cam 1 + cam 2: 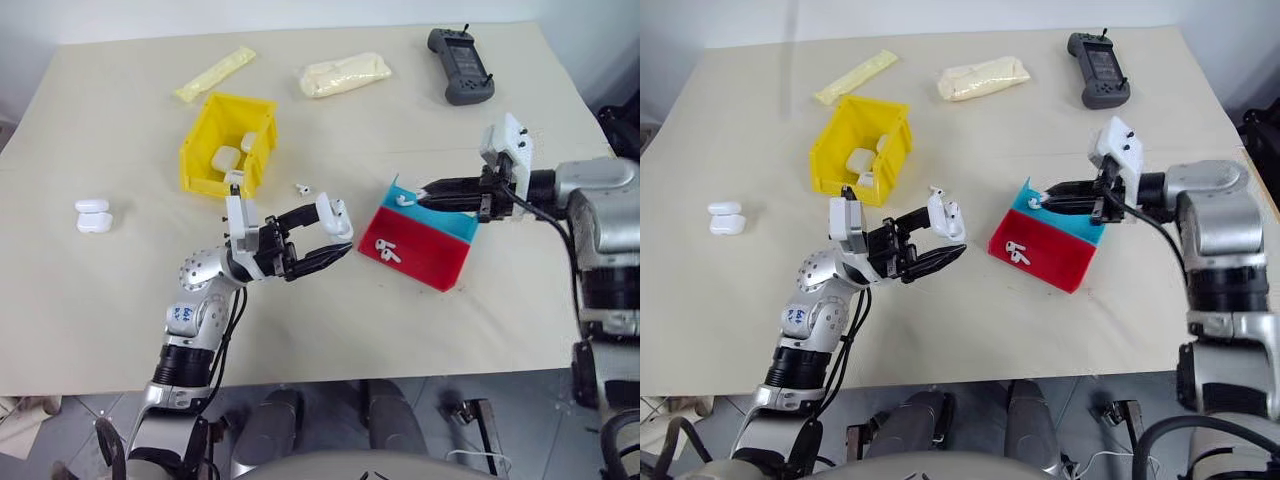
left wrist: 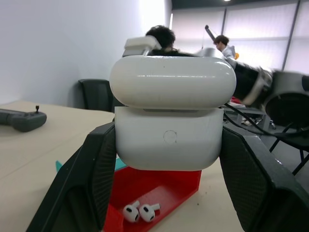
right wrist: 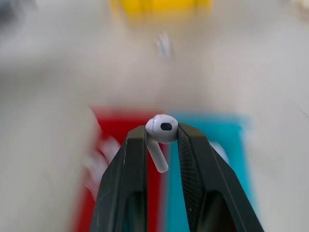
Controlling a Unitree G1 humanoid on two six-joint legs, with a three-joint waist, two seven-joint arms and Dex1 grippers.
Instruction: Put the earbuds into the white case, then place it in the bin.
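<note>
Glossy white case (image 2: 169, 116) and white earbud (image 3: 161, 129) showing between black fingers (image 3: 123, 183); beside the yellow bin (image 1: 228, 145), tray (image 1: 425, 240) showing half red, half blue.

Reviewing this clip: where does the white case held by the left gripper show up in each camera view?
Left eye: white case, just left of the red and blue tray.
Right eye: centre, again left of the tray.
Left wrist: centre, clamped between the fingers, above the tray.
Right wrist: cannot tell.
Shared landmark: the tray.

white case (image 2: 170, 121): glossy smooth plastic (lid too) | bin (image 1: 205, 160): yellow plastic
</note>
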